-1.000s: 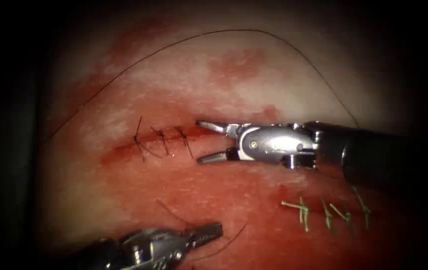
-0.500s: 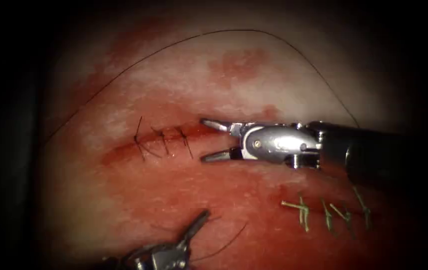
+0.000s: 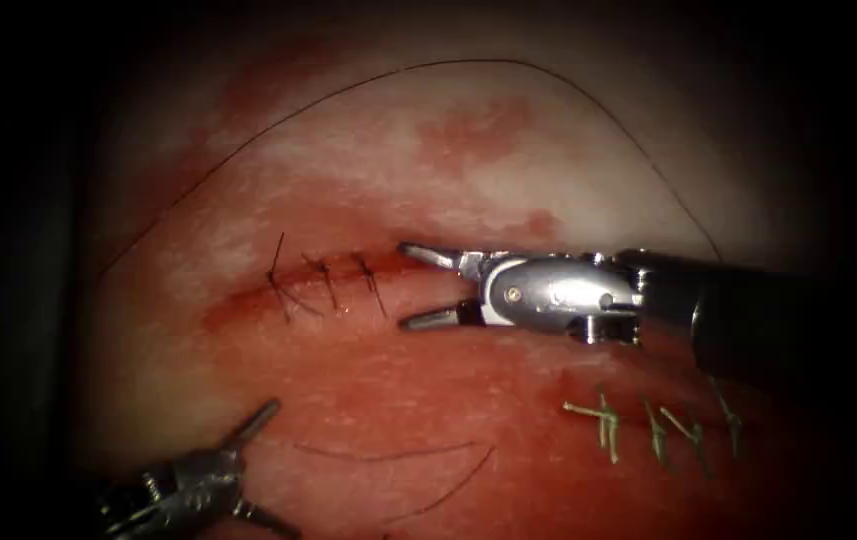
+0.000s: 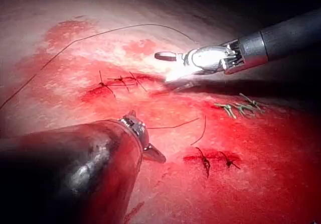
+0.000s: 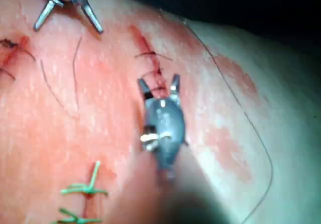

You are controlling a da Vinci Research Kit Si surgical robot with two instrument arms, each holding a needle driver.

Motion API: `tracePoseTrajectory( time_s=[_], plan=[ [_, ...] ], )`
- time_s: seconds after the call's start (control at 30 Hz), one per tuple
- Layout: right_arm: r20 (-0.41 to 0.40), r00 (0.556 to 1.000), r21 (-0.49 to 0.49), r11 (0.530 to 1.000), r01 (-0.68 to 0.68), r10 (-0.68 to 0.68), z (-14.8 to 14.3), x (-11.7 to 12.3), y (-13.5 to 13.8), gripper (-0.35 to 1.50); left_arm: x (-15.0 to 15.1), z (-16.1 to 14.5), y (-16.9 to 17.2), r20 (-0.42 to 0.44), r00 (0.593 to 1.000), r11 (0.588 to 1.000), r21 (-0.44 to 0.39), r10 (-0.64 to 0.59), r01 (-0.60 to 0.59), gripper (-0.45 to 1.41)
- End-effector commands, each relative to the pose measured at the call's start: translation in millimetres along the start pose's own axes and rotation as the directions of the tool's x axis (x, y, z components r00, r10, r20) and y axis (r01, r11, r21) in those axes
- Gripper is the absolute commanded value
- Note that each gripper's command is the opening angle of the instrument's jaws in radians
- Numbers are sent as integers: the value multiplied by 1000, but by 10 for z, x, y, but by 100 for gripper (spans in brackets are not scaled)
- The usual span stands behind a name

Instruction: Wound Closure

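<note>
The cut [image 3: 323, 280] in the tissue [image 3: 468, 400] carries three dark stitches. At its right end my right tool [image 3: 405, 286] stands open, one jaw above the cut's line and one below, with nothing between them. My left tool [image 3: 283, 468] is low on the left, well below the cut, open and holding nothing. In the left wrist view the left tool [image 4: 146, 136] spreads its jaws below the stitched cut [image 4: 118, 81]. The right wrist view has the right tool [image 5: 158, 82] open at the cut [image 5: 148, 50]. A long thread [image 3: 488, 62] arcs over the tissue beyond the cut.
Two short loose thread pieces [image 3: 383, 455] lie on the tissue between the left tool and a row of green stitches [image 3: 648, 420] at lower right. Another small dark-stitched cut [image 4: 210, 158] is seen in the left wrist view. Red fluid [image 3: 278, 305] stains the tissue around the cut.
The left tool's jaws have gone from shut to open, and it has drawn back to the lower left. A short thread piece now lies where it was. The right tool has barely moved.
</note>
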Motion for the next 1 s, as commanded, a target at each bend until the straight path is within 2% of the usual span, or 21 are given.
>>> tracePoseTrajectory(
  time_s=[0.03,0.13,0.33,0.37,0.47,0.6,0.77,1.0],
  plan=[
    [-1,1000,-2,1000,1,-1,8,-1,0,126,3,2,-3,1,1000,1000,-5,1,-1,98],
    [0,1000,-2,1000,-12,12,8,0,0,126,16,-15,-10,-16,1000,1000,-10,-11,11,98],
    [11,998,-4,998,-55,55,2,3,1,126,36,-54,-43,-155,986,997,27,-65,70,98],
    [13,998,-6,998,-62,62,1,4,2,125,35,-61,-50,-167,984,996,48,-69,78,96],
    [24,997,-16,997,-78,79,-6,9,4,125,19,-92,-87,-173,981,974,192,-85,118,94],
    [38,996,-31,996,-81,83,-7,10,5,125,-3,-110,-125,-144,985,943,304,-97,137,91],
    [38,995,-33,995,-92,94,-4,10,4,123,-25,-100,-165,-140,984,937,316,-110,150,87],
    [38,994,-33,995,-98,99,-4,11,3,123,-44,-59,-199,-138,985,943,302,-103,141,84]
  ],
)
